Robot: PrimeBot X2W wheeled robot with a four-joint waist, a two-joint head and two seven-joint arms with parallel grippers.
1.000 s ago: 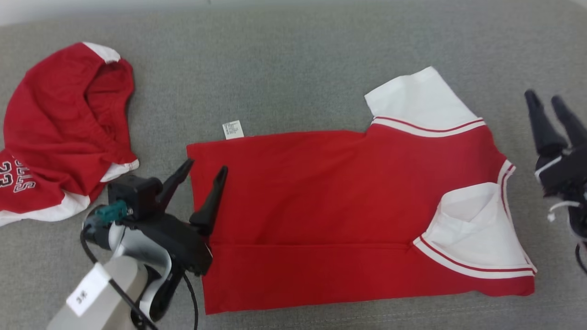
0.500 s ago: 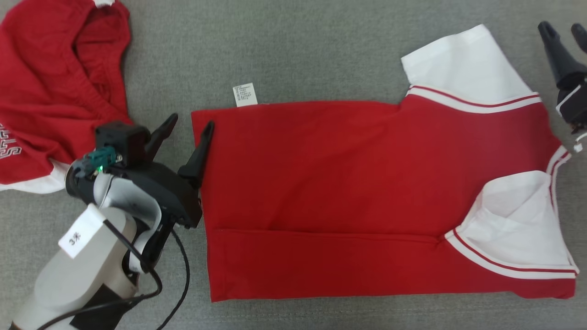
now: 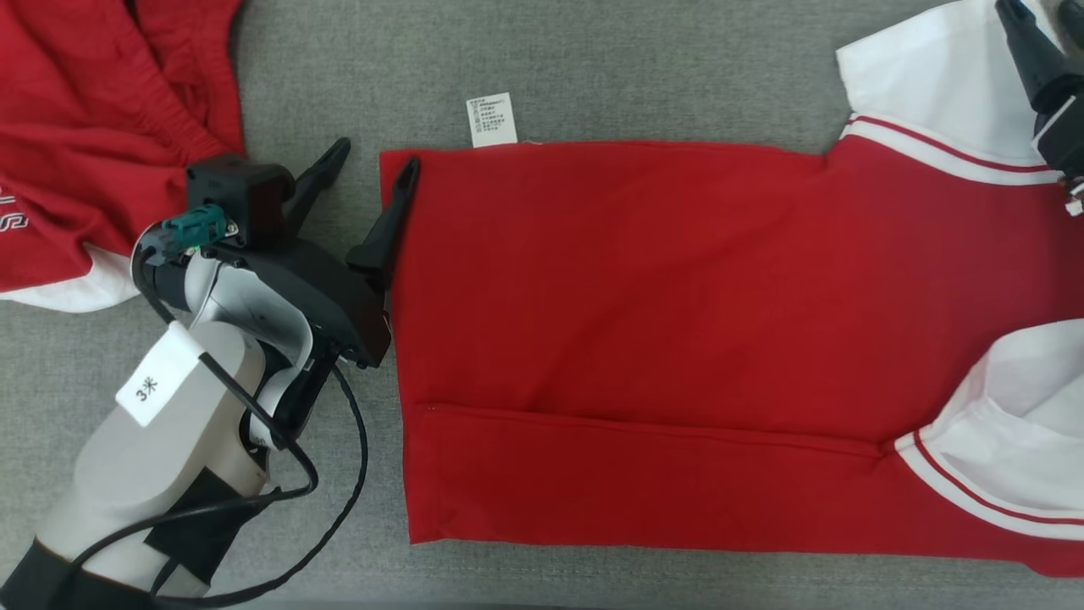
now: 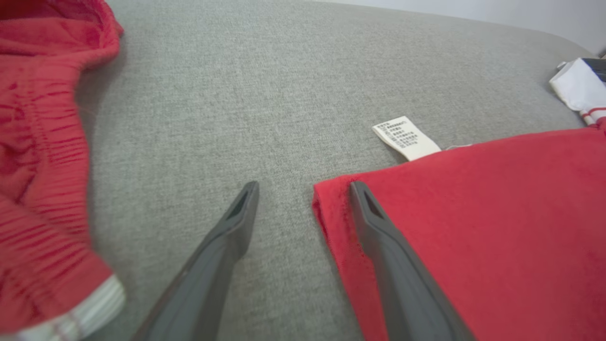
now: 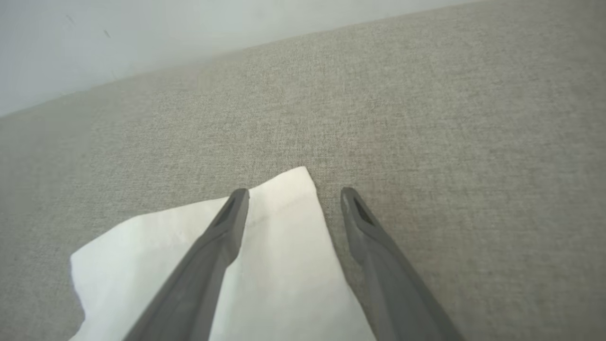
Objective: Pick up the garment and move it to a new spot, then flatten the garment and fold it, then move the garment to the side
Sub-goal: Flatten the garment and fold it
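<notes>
From the head, the garment [image 3: 677, 296] lay flat, its corner just beside the care label [image 3: 491, 119], between the left gripper's [image 3: 377, 154] spread fingers. The left wrist showed one finger over cloth. The right wrist showed the right gripper [image 5: 294, 192], also spread, straddling the sleeve [image 5: 279, 237] tip, well apart from the label. A shallow pinch might catch one layer only.

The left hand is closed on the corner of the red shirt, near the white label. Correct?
No: the left hand is open, not closed. The left wrist view shows one finger over the corner of the red shirt, the other over the grey surface, near the white label.
</notes>
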